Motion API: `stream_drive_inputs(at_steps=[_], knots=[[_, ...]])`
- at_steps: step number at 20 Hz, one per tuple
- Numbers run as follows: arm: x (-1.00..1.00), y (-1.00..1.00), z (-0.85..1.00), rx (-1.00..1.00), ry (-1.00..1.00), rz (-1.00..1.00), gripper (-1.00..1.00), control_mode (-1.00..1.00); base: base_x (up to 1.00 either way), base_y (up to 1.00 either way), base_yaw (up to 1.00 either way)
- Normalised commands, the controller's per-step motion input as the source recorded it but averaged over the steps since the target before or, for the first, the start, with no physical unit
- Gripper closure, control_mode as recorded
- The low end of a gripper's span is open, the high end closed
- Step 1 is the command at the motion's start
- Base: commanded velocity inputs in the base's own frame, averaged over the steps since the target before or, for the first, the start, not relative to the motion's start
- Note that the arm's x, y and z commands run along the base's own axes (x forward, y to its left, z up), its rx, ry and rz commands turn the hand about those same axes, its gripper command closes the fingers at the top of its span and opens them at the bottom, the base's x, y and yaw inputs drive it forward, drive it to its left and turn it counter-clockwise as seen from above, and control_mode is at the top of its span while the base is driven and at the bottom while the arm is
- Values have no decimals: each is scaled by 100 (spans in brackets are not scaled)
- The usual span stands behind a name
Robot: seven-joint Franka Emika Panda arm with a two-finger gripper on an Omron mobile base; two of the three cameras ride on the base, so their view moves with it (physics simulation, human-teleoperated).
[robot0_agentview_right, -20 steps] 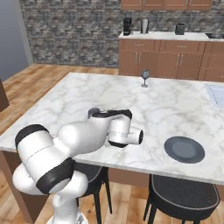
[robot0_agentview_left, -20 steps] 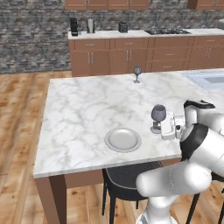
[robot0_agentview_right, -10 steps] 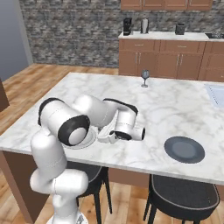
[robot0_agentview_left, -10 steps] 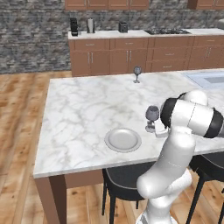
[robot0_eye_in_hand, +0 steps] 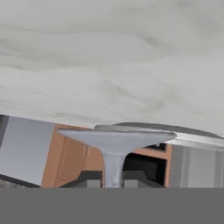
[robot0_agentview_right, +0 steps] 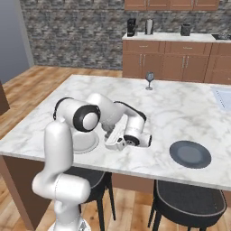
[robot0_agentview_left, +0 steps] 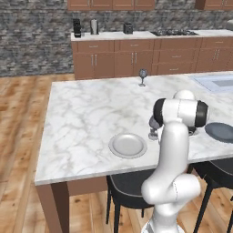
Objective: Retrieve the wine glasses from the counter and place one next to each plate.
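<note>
So the arm's swung in over the surface [robot0_agentview_left: 86,113] since a second ago, bringing the glass [robot0_agentview_left: 154,127] just right of the pale plate [robot0_agentview_left: 128,145]. End effector [robot0_eye_in_hand: 113,180] is clamped on its stem. Other glass [robot0_agentview_right: 150,80] sits near the far edge, dark plate [robot0_agentview_right: 190,154] near the front edge, with open marble between.

left base: behind-left, high, facing forward-down over counter [robot0_agentview_left: 91,113] | right base: behind-right, same counter, shared marble top | hand: very close, rolled, along a glass stem [robot0_eye_in_hand: 114,168]

White grey-veined counter [robot0_agentview_left: 86,113], pale plate [robot0_agentview_left: 128,145], slate plate [robot0_agentview_right: 190,154].
</note>
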Motion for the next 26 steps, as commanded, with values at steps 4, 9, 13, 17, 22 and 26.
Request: stream_drive_inputs(at_steps=[4,9,13,17,22,26], knots=[[17,0,-24,-1,0,0,100,-100,0,0,0],[8,0,-30,-4,0,0,100,-100,0,0,0],[3,0,-32,-7,0,0,100,-100,0,0,0],[0,0,-29,-5,0,0,100,-100,0,0,0],[0,-1,-7,-2,2,0,-100,-100,0,0,0],[0,-20,0,0,8,0,-100,-100,0,0,0]])
